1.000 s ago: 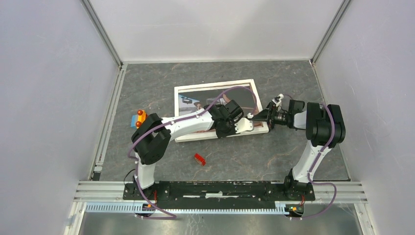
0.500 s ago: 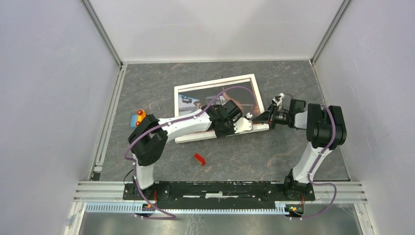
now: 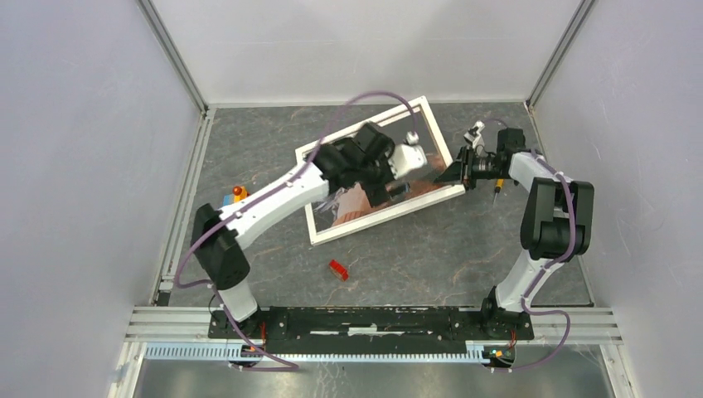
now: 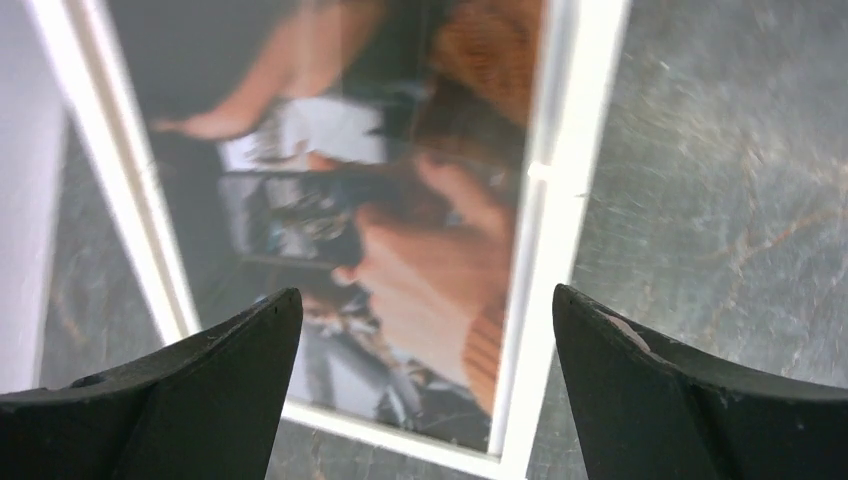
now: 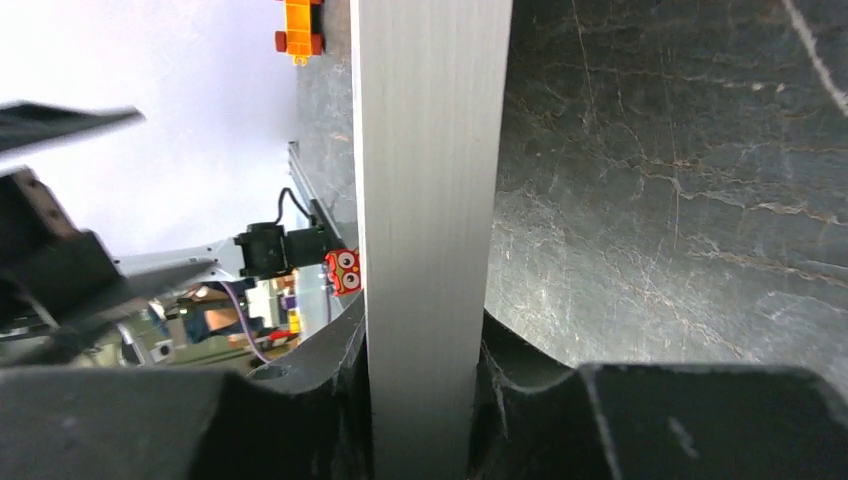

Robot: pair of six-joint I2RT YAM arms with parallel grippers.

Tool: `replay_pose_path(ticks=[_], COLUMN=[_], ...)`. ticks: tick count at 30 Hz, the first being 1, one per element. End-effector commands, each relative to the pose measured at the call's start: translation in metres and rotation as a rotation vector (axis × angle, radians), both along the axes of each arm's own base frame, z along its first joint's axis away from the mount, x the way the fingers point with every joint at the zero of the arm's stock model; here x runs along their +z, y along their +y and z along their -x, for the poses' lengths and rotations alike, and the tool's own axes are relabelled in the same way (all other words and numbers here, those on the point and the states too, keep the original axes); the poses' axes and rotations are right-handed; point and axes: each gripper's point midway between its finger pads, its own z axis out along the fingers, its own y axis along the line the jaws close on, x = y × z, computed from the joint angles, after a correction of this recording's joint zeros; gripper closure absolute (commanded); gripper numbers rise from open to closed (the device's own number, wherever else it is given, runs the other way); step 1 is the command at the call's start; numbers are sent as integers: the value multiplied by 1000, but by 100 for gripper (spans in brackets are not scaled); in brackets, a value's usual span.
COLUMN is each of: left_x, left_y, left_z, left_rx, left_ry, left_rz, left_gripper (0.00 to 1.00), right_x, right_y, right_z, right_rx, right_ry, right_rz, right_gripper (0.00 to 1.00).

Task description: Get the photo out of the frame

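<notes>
The left jaws stand wide apart and hold nothing. In the left wrist view their two dark fingers flank the picture below, and we see no contact with it. The left arm reaches from its base diagonally over the left half of the frame.

Going from the left, a small orange-and-blue toy sits on the dark, marbled worktop near the left rail, just beside the left arm. Nearer the bases, a small red piece lies by itself, apart from the frame's near corner.

In the middle, the frame lies skewed, with its long sides running up towards the right. Its far right corner shows against the foot of the back wall. The photo is inside it, within the white border. It shows dark brown, tan and skin tones with pale bluish patches, and is blurred in the left wrist view.

On the right, the right jaws are closed onto the frame's right-hand edge. In the right wrist view that pale edge stands between the two dark fingers, which press it from both sides. The right arm bends from its base up and leftward to that edge. This side of the frame is lifted clear of the worktop.
</notes>
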Motion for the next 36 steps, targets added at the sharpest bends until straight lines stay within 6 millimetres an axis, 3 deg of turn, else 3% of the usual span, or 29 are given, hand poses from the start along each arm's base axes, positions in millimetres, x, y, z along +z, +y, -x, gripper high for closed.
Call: replay_pose_path(ticks=[1, 6, 13, 17, 21, 24, 28, 36], left_x=[68, 94, 105, 117, 129, 130, 127, 119], left_y=[39, 79, 119, 142, 170, 183, 202, 227], left_z=[-26, -58, -82, -98, -114, -120, -129, -133], left_rx=[223, 382, 537, 647, 760, 811, 882, 958], left_ry=[2, 12, 0, -13, -45, -47, -38, -5], left_rz=[153, 220, 266, 331, 372, 386, 400, 403], left_gripper=[0, 0, 0, 0, 0, 0, 0, 0], right_x=[55, 99, 210, 273, 316, 328, 322, 264], right_y=[-19, -33, -50, -60, -69, -69, -56, -1], right_z=[-16, -33, -57, -57, -48, -43, -38, -31], right_rx=[75, 89, 16, -61, -101, -80, -7, 121], right_ry=[-354, -532, -896, -1103, -1289, -1373, -1430, -1444], right_rz=[199, 336, 515, 632, 783, 876, 987, 1129], right_gripper=[100, 100, 100, 100, 100, 100, 100, 100])
